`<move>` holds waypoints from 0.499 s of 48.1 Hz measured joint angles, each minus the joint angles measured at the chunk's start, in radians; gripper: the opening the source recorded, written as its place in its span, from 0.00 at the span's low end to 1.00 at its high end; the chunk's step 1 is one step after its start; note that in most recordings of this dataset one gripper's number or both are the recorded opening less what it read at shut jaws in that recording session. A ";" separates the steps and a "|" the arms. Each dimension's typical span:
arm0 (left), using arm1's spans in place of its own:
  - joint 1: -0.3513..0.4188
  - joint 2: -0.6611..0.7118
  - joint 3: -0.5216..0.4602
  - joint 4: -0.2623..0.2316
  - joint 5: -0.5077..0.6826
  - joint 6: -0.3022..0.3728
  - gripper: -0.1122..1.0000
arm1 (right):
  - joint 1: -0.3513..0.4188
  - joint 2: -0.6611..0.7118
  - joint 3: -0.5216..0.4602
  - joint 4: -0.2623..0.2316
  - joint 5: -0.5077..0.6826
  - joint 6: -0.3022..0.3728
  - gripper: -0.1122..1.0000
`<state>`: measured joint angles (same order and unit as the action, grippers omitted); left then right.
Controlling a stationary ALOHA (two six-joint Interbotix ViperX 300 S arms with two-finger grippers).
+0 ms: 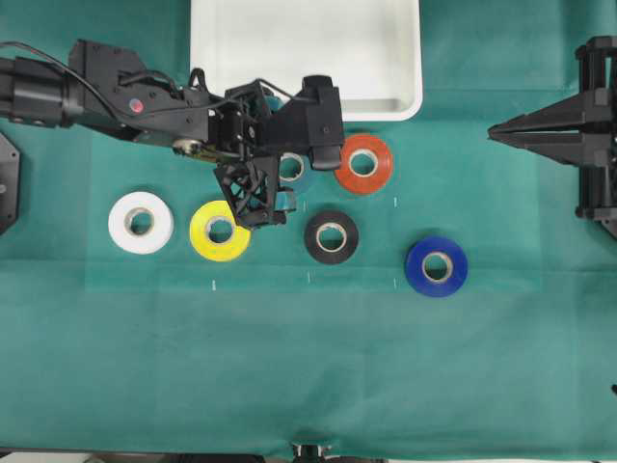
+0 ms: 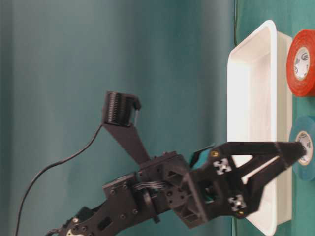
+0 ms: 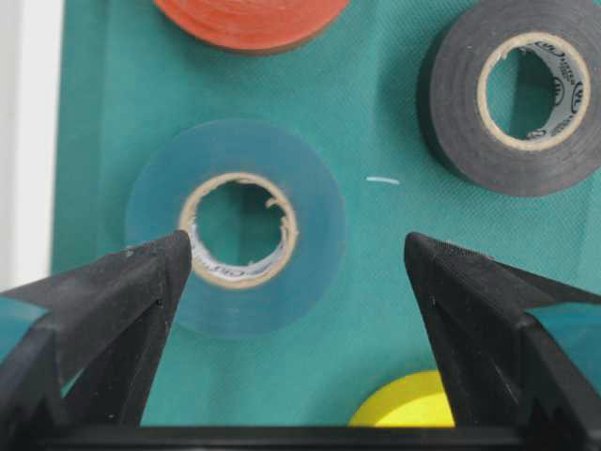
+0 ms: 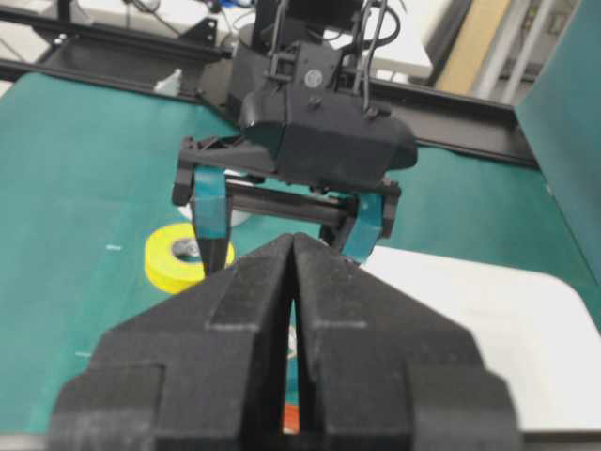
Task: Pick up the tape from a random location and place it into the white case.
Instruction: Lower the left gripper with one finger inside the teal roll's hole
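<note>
Tape (image 3: 235, 240): flat on table, below left end effector (image 3: 296, 258), jaws apart, off-centre over it.
Right end effector (image 4: 293, 282): jaws together, far right.
Left wrist view only: tape's whole ring.

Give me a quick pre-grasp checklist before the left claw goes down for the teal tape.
1. Left claw open: ok, jaws spread wide.
2. Teal tape between the fingers: not ok; one fingertip sits over the core, so the roll lies off-centre.
3. Neighbours clear: cannot tell; black roll, orange roll and yellow roll lie close.
4. White case free to receive: ok, nothing inside.
5. Right claw out of the way: ok, shut, parked at the side.
</note>
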<state>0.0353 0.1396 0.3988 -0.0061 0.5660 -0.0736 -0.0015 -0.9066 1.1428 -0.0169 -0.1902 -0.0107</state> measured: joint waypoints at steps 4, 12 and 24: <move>0.000 0.011 -0.002 -0.002 -0.009 0.000 1.00 | 0.000 0.002 0.000 -0.002 0.000 0.000 0.10; -0.005 0.041 -0.002 -0.002 -0.020 -0.006 1.00 | -0.002 0.005 0.000 0.000 0.002 -0.002 0.10; -0.008 0.086 0.000 -0.002 -0.048 -0.008 1.00 | 0.000 0.006 0.000 -0.002 0.003 0.000 0.10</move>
<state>0.0276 0.2255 0.3988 -0.0077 0.5185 -0.0813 -0.0015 -0.9004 1.1428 -0.0184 -0.1871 -0.0107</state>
